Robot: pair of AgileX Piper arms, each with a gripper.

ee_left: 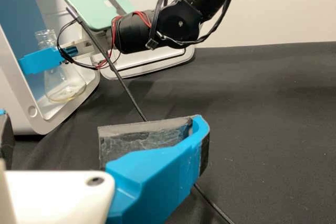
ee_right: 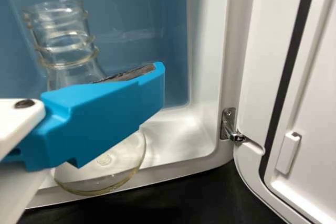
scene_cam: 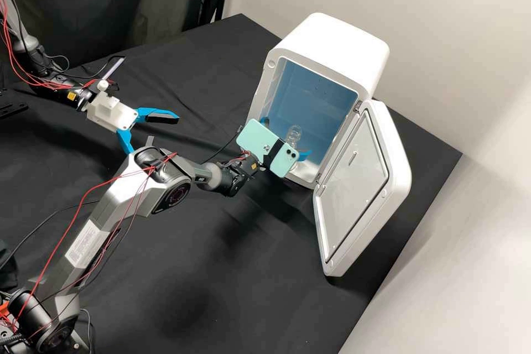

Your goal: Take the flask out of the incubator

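On the high view I have the white incubator (scene_cam: 332,44) standing right of centre on the black surface (scene_cam: 221,276). Its door (scene_cam: 359,188) is swung wide toward the lower right, and its blue interior is open toward the left. The flask (ee_right: 60,35), clear glass with a threaded neck and a round body, stands upright on the incubator floor, just inside the opening near the front lip. My right hand (scene_cam: 284,136) is in that opening at mid-frame, with a mint-green phone (scene_cam: 264,146) strapped at its wrist. Its fingers are spread, one blue tip showing on either side of the phone, and the flask sits between them. In the right wrist view one finger (ee_right: 100,114) crosses in front of the flask's shoulder, close against it, but I cannot tell whether it touches the glass. My left hand (scene_cam: 150,131) hangs above the surface in the upper left of the frame, well apart from the incubator, its fingers splayed wide and holding nothing. Red wires (scene_cam: 83,199) run along both arms.
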